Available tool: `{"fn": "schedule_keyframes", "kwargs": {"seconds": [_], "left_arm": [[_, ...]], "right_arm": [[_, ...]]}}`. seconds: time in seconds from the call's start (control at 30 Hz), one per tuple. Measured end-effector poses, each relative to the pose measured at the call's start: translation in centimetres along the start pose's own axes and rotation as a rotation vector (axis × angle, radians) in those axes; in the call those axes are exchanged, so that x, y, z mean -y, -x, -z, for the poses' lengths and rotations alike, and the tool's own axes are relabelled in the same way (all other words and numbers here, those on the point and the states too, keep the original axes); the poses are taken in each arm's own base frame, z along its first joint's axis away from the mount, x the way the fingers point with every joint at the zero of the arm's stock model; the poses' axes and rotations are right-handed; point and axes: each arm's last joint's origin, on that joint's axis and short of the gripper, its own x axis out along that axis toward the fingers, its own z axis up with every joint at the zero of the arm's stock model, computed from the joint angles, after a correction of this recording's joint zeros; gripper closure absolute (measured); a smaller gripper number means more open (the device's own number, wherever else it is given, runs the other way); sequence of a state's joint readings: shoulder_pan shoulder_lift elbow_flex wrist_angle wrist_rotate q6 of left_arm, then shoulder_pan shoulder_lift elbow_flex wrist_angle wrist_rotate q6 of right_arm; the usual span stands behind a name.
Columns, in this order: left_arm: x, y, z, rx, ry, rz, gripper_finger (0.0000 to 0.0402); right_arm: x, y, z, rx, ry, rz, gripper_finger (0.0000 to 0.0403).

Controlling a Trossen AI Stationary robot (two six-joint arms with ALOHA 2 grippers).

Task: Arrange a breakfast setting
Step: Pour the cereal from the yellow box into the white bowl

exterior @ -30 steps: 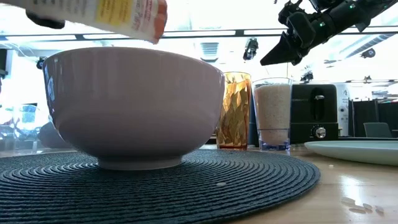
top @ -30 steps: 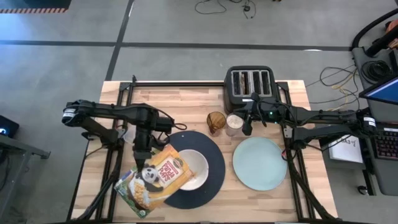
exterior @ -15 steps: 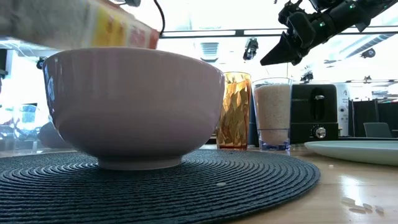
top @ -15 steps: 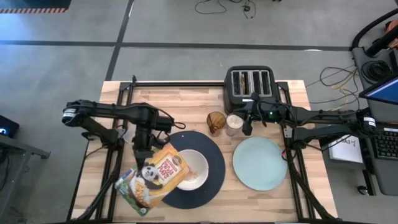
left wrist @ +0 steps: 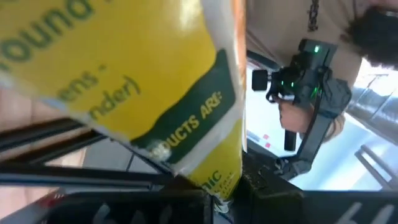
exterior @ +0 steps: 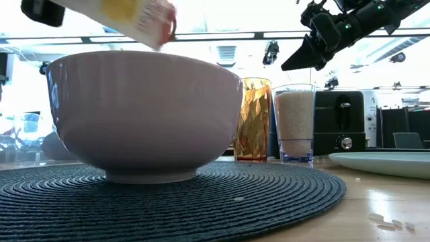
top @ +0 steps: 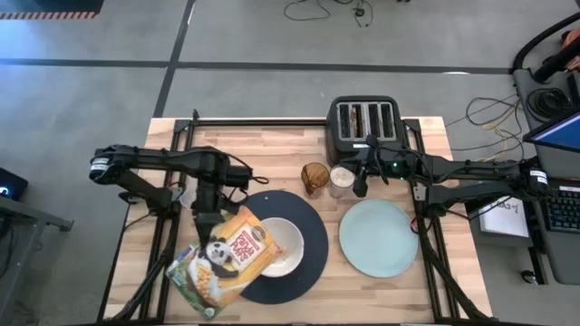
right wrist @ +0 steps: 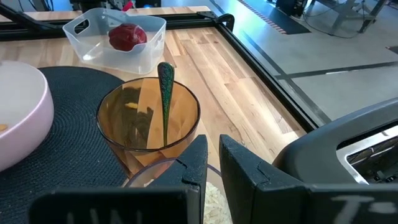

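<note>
1 yellow-brown cereal box is hanging tilted over the white bowl, its upper corner sitting above the bowl's rim (the low view is showing that corner just over the rim). The left gripper is staying clamped on the box's upper edge. The bowl is resting on the large black round plate, which looks like a woven mat. To its right, the smaller pale green plate is lying bare on the wooden table. Behind the 2 plates, an amber glass with a green utensil in it is standing just beside a clear glass of pale grains. The right gripper, fingers nearly together and holding nothing, is hovering over that clear glass, in front of the black toaster. The dark red fruit is sitting in a clear tub beyond the mat.
</note>
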State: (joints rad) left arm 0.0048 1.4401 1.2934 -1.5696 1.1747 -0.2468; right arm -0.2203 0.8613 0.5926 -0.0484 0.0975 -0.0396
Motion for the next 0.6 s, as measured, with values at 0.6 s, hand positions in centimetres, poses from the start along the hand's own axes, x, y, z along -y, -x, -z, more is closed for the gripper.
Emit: {"fn": "schedule_keyframes", "kwargs": {"seconds": [0.6], "left_arm": [[-0.37, 0.68, 0.05, 0.033, 0.043, -0.007, 0.0401]], "right_arm": [[-0.01, -0.10, 0.05, -0.005, 0.006, 0.000, 0.0369]]}}
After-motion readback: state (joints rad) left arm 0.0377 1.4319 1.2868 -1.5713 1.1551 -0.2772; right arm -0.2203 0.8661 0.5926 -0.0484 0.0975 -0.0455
